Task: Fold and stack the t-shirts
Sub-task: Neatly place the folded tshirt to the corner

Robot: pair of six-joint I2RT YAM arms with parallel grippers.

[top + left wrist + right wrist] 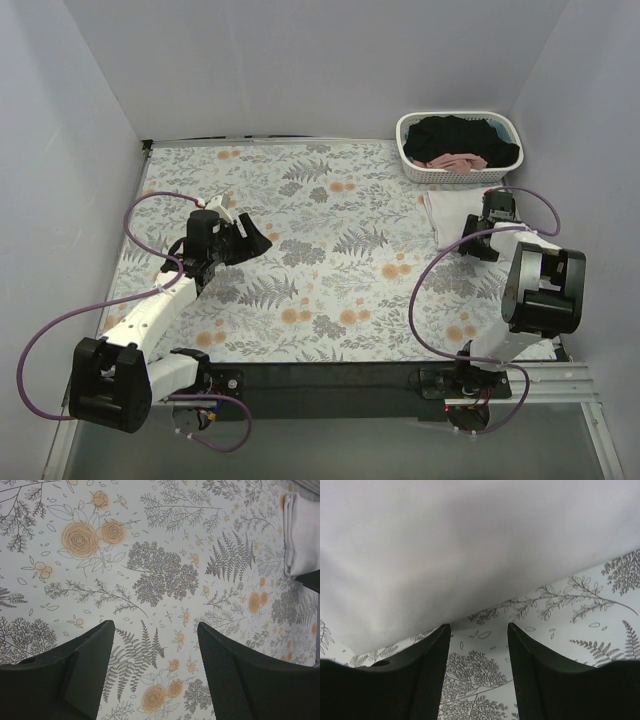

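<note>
A folded white t-shirt (447, 215) lies on the tablecloth at the right, just in front of the basket. It fills the upper part of the right wrist view (470, 545) and shows at the top right edge of the left wrist view (302, 535). My right gripper (474, 226) (479, 626) is open, its fingertips at the shirt's near edge with only tablecloth between them. A black t-shirt (462, 134) and a pink t-shirt (458, 161) lie in the basket. My left gripper (257, 240) (156, 630) hangs open and empty over the tablecloth at the left.
The white lattice basket (408, 150) stands at the back right corner. The floral tablecloth (330, 250) covers the table between grey walls. Purple cables (150, 205) loop off both arms. A dark strip runs along the table's near edge (330, 375).
</note>
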